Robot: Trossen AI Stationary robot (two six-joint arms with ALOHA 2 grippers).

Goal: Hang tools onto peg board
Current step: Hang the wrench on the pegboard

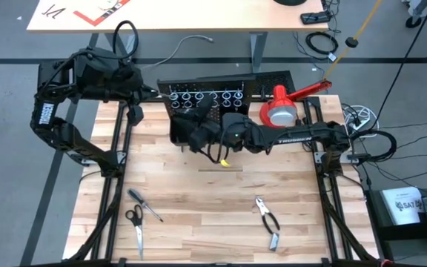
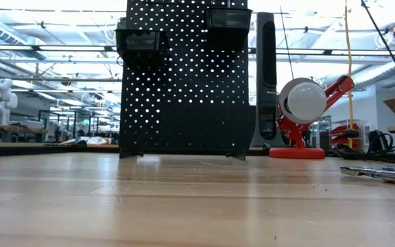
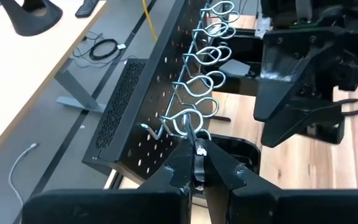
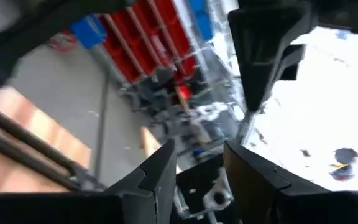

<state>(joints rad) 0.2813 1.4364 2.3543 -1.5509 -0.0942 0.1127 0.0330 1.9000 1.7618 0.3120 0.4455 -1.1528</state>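
Observation:
The black peg board (image 2: 184, 82) stands upright at the table's far side, with a row of silver rings (image 3: 204, 62) and two black bins (image 2: 139, 41). My left gripper (image 3: 197, 155) is shut just beside the nearest ring (image 3: 188, 121), at the board's left end (image 1: 161, 93); a small silvery bit shows between its tips. My right gripper (image 4: 197, 180) hovers in front of the board (image 1: 184, 135), part open. A screwdriver (image 1: 145, 205), scissors (image 1: 136, 224) and pliers (image 1: 268, 216) lie flat on the near table. My left gripper: I cannot tell whether its shut tips touch the nearest ring or hold the small silvery bit (image 3: 199, 151). My right gripper holds no tool; a silvery thing with a round hole shows between its two fingers. The blur hides the rest of it.
A red-and-white lamp (image 1: 280, 110) stands to the right of the board. A flat black slotted panel (image 1: 273, 78) lies behind it. Black frame rails (image 1: 113, 170) run along both table sides. Bare wood (image 1: 213, 200) lies between the board and the loose tools.

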